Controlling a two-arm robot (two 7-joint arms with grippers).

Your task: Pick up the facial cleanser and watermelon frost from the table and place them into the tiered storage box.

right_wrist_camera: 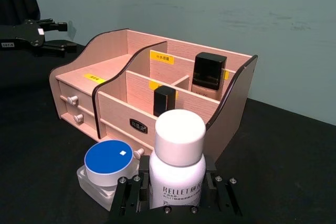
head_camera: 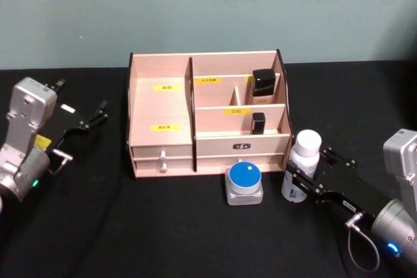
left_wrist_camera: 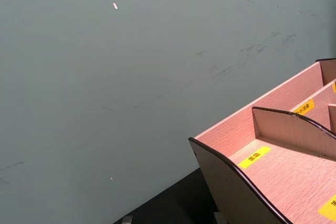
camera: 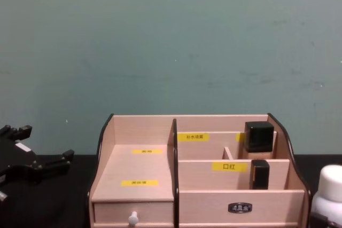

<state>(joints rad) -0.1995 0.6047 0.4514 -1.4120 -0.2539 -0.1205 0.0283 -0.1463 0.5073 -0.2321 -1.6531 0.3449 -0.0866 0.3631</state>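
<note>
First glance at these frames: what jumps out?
The wooden box stands mid-table, with a black-capped bottle in its back right compartment. By its front right corner, the right gripper is shut on a white bottle, next to a blue-lidded jar in front of the box. The left gripper sits open at far left.

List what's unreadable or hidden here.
Label of the white bottle: right wrist view, lower lines cut by the right gripper and bottom edge.
Print on the yellow labels of the tiered storage box: head view, too small.
Contents of the drawer: head view, closed front.
</note>
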